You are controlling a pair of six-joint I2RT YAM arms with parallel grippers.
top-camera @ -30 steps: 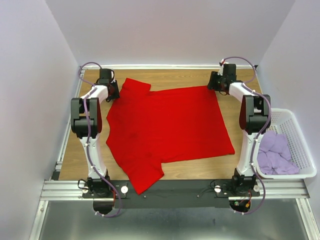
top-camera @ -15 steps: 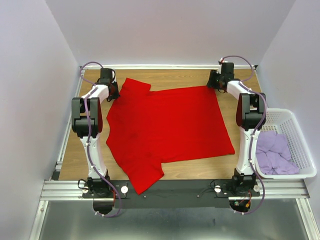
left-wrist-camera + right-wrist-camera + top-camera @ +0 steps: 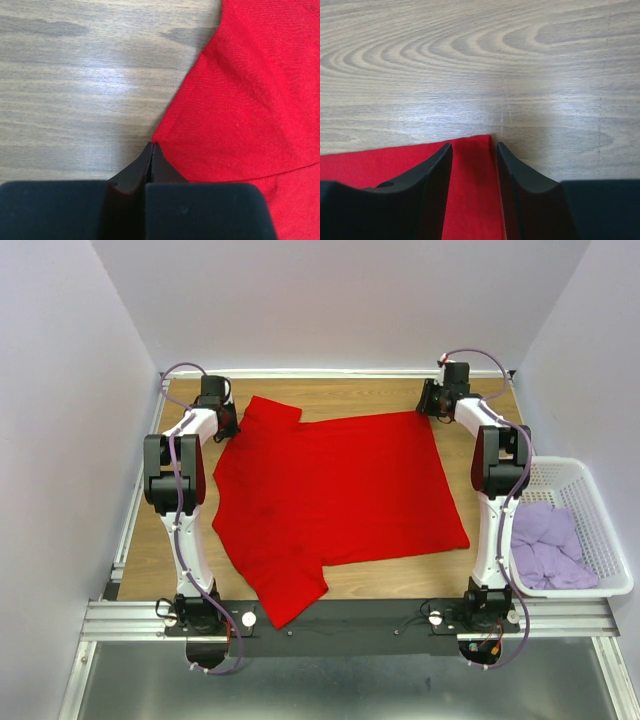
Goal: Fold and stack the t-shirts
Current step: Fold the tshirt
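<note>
Left arm (image 3: 190, 540) and right arm (image 3: 490, 540): white links, black joint housings, lilac cables (image 3: 183, 366) looping alongside, matte black tapered gripper fingers (image 3: 420, 195).

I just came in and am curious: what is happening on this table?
A robot is handling a bright red cloth t-shirt spread flat on the wooden table. The left fingers are shut on its edge near the far sleeve; the right fingers stand open around its far right corner. Pale lilac shirts lie in the white plastic basket.
</note>
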